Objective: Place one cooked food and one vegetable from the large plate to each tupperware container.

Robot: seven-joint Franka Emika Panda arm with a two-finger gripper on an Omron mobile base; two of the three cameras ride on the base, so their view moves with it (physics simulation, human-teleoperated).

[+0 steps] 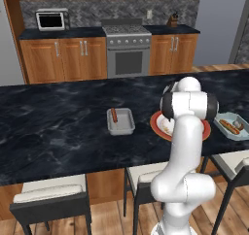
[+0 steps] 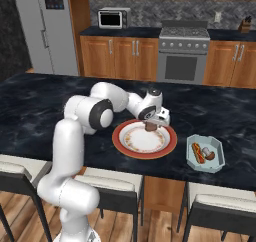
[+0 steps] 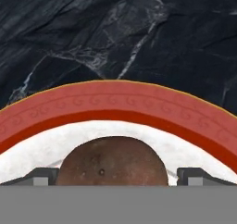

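Observation:
The large plate [image 2: 131, 147], red-rimmed with a white centre, lies on the dark island counter. My gripper [image 2: 151, 126] hangs low over its far side, open, with a round brown vegetable [image 3: 111, 160] between the fingertips [image 3: 44, 177]. In the hand view the plate's rim [image 3: 115, 102] arcs above that brown piece. The grey tupperware container [image 1: 120, 127] sits left of the plate and holds a sausage [image 1: 114, 115]. The pale blue container [image 2: 216, 162] sits right of the plate with a sausage [image 2: 197, 152] and a small brown piece [image 2: 210, 156] inside. My arm covers much of the plate [image 1: 158, 125] in the left base view.
Stools [image 1: 51, 195] stand along the island's near edge. The black marble counter [image 1: 53, 127] stretches wide to the left. A stove [image 1: 127, 49], a microwave [image 1: 51, 19] and wooden cabinets line the back wall, far from the arm.

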